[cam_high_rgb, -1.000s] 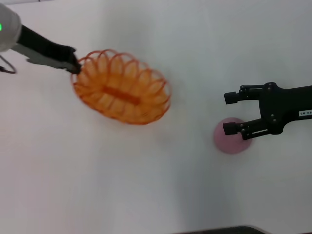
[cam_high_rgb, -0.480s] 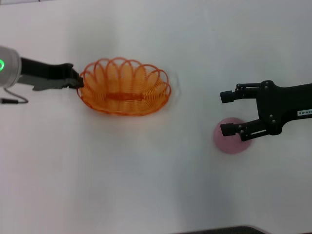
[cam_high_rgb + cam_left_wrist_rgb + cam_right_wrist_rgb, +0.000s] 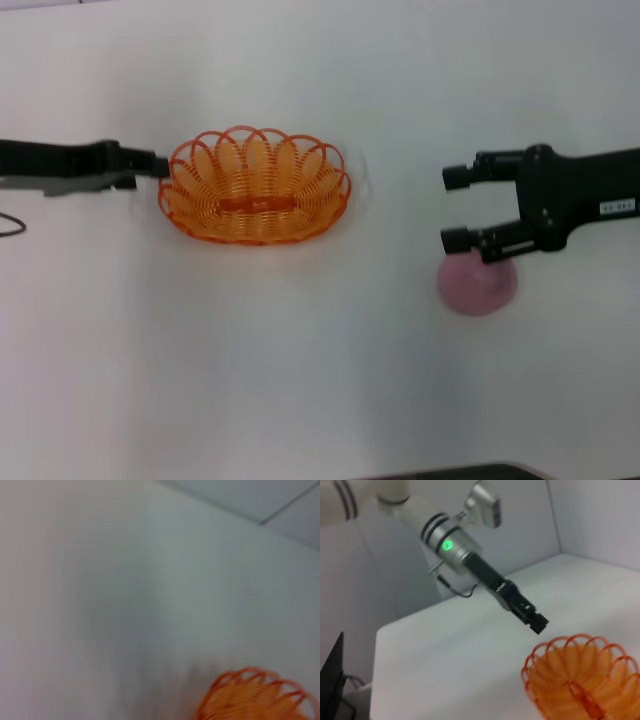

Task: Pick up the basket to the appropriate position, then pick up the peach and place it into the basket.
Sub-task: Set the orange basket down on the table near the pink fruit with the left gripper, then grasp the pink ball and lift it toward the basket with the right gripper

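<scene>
The orange wire basket point(image 3: 255, 185) sits level on the white table, left of centre; it also shows in the right wrist view point(image 3: 582, 680) and at the edge of the left wrist view point(image 3: 257, 695). My left gripper point(image 3: 155, 165) reaches in from the left, its tip right at the basket's left rim. In the right wrist view a small gap shows between the left gripper point(image 3: 537, 621) and the rim. The pink peach point(image 3: 478, 285) lies on the table at the right. My right gripper point(image 3: 455, 209) is open and empty, just beyond the peach, with one fingertip over its far edge.
The white table point(image 3: 320, 380) carries nothing else in view. A dark edge shows at the table's near side point(image 3: 450, 472). A thin cable loop hangs at the far left point(image 3: 10, 225).
The basket swung round from a slant and now sits level. My left gripper has turned and begun to open. My right gripper has shifted slightly away from the peach, still open.
</scene>
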Tool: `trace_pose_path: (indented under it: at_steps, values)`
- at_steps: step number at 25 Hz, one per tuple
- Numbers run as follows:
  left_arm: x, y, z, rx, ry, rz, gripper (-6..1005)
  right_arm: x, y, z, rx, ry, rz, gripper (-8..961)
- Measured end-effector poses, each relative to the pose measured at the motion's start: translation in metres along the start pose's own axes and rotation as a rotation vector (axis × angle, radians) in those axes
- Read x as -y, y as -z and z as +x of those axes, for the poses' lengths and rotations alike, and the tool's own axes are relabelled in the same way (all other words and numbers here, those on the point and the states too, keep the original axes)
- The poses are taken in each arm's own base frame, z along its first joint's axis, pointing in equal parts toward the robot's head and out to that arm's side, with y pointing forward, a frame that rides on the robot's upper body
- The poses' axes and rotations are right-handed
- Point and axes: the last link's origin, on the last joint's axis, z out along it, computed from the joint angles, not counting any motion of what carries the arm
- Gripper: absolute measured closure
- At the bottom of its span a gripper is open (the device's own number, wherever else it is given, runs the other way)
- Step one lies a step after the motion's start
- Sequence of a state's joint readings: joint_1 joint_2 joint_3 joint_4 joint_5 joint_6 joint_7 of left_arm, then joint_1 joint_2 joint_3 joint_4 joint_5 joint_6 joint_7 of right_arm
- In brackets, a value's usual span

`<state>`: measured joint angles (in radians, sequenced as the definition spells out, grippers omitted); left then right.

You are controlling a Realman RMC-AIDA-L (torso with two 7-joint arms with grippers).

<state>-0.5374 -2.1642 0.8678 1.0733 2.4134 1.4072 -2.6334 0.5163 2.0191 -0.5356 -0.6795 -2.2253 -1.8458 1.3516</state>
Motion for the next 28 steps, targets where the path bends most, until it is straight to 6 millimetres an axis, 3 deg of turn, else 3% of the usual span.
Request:
trace_pose_path:
  at_steps: [5,8,14,22,28]
  values:
    - [-0.004,0.029,-0.004,-0.153,-0.195,-0.235,475,0.006,0.004,-0.007,0.085,-0.063,0.055,147]
    - [-0.005,0.055,-0.018,-0.240,-0.417,-0.414,335,0.010,0.007,-0.008,0.110,-0.116,0.092,149]
    - [0.001,0.063,-0.045,-0.232,-0.634,-0.463,150,0.026,0.009,-0.011,0.143,-0.244,0.190,154]
    - [0.025,0.042,-0.093,-0.287,-0.759,-0.377,150,0.034,0.011,-0.019,0.234,-0.311,0.251,161]
    - [0.032,0.038,-0.104,-0.152,-0.776,-0.365,151,0.037,0.042,-0.043,0.282,-0.267,0.305,165]
